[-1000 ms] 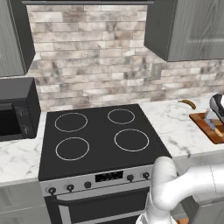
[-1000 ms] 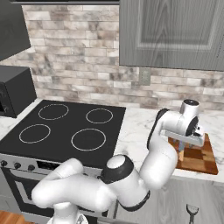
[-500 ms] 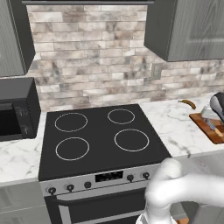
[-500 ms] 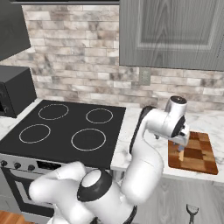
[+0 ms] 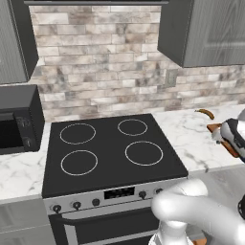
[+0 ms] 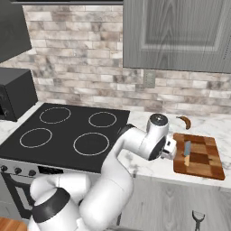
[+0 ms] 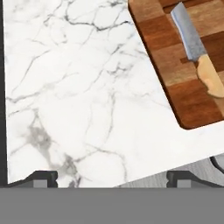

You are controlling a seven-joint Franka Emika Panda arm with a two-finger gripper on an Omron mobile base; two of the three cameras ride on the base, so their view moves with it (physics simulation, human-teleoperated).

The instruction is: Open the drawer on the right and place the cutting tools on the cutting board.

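Note:
The cutting board (image 6: pixel 203 159) lies on the marble counter right of the stove, and its near corner is in the hand view (image 7: pixel 175 74). One cutting tool (image 6: pixel 187 152) with a bluish blade and tan handle rests flat on it (image 7: pixel 197 52). My gripper (image 6: pixel 171 149) hovers over bare marble just left of the board, open, fingertips (image 7: pixel 41 177) wide apart with nothing between them. Its hand sits at the right edge of the left base view (image 5: pixel 232 136). Below the counter edge, the grey drawer (image 6: pixel 180 203) holds a small dark tool (image 6: pixel 197 219).
A curved brown-orange thing (image 6: pixel 184 121) lies behind the board near the wall. The black cooktop (image 6: pixel 72 133) is left of my arm, with a microwave (image 5: pixel 16 119) on the far-left counter. Grey wall cabinets (image 6: pixel 180 36) hang above.
My hand has pulled back left from above the board to over the bare counter. The knife-like tool stays lying on the board.

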